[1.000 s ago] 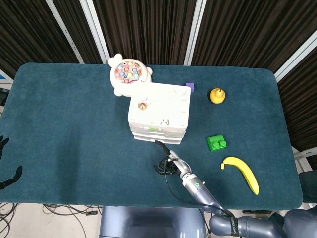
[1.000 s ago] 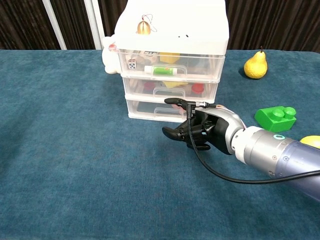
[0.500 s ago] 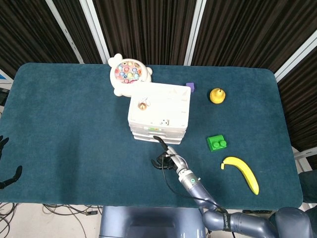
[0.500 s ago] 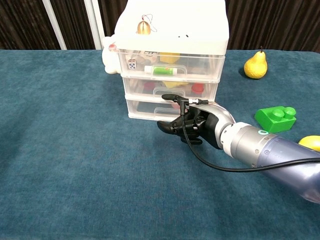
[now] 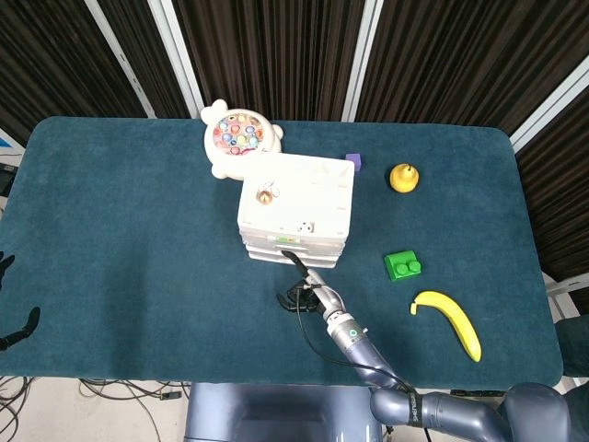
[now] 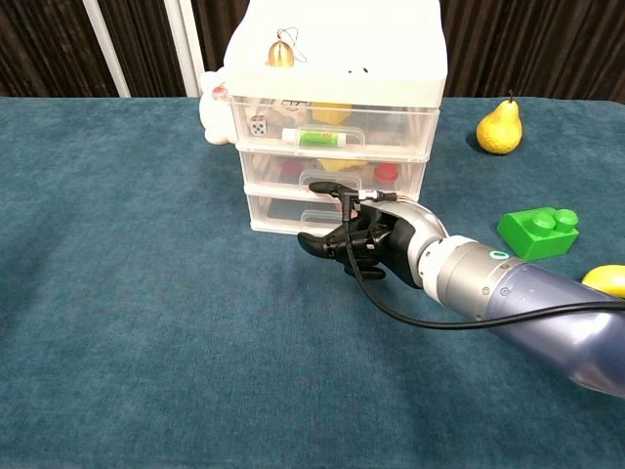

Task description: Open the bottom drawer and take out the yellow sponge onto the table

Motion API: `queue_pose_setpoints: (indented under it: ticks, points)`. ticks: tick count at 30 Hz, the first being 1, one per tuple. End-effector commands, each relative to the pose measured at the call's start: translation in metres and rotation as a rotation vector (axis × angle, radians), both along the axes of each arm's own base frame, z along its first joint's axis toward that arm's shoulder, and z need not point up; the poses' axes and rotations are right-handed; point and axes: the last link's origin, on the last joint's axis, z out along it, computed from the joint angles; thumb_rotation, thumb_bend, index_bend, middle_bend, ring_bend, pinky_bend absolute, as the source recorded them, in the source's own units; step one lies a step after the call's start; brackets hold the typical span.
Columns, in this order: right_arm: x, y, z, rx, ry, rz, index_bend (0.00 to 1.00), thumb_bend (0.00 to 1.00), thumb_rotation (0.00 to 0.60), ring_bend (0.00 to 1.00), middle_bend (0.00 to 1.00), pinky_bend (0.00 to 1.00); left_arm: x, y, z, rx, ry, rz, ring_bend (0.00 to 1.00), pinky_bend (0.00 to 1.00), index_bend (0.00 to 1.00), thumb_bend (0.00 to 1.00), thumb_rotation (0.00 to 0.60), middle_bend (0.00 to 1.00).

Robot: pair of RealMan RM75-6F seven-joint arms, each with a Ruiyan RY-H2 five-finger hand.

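A teal table (image 5: pixel 120 221) is seen carrying a white drawer unit (image 5: pixel 297 207), a fishing toy (image 5: pixel 239 138), a purple cube (image 5: pixel 353 161), a pear (image 5: pixel 402 177), a green brick (image 5: pixel 403 266) and a banana (image 5: pixel 449 321).

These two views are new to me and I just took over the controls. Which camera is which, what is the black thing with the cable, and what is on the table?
The overhead picture is the robot's head camera; the lower, closer one is its chest camera. The black thing is the robot's right hand, a many-fingered hand on a grey arm. It holds nothing; one of its fingers reaches toward the front of the white plastic three-drawer cabinet, and all drawers look closed. The left hand is barely visible at the table's left edge. On the dark teal cloth table lie a yellow pear, a green toy brick, a yellow banana, a white round fishing-game toy and a small purple block. I cannot pick out the sponge.
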Motion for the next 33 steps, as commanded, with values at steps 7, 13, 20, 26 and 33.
queue_pose_setpoints:
  ticks: [7,13,20,26,33]
  points:
    - [0.0043,-0.0052,0.0012,-0.005,0.007,0.010,0.00,0.47,0.600,1.00,1.00,1.00,-0.0004,-0.0002,0.0000,-0.001,0.003,0.002,0.00,0.00,0.03,0.36,0.600,0.00]
    - [0.0052,-0.0061,-0.0002,0.010,0.012,0.012,0.00,0.47,0.600,1.00,1.00,1.00,-0.0005,-0.0003,0.0002,0.000,0.003,0.003,0.00,0.00,0.03,0.36,0.600,0.00]
    - [0.0068,-0.0062,-0.0025,0.022,0.020,0.020,0.00,0.47,0.600,1.00,1.00,1.00,-0.0007,-0.0004,0.0001,0.001,0.003,0.005,0.00,0.00,0.03,0.36,0.600,0.00]
    - [0.0084,-0.0078,-0.0038,0.032,0.015,0.017,0.00,0.47,0.600,1.00,1.00,1.00,-0.0009,-0.0002,0.0001,-0.002,0.004,0.006,0.00,0.00,0.03,0.36,0.600,0.00]
    - [0.0110,-0.0091,-0.0048,0.038,0.009,0.023,0.00,0.47,0.600,1.00,1.00,1.00,-0.0012,-0.0002,0.0002,-0.002,0.003,0.009,0.00,0.00,0.03,0.36,0.600,0.00]
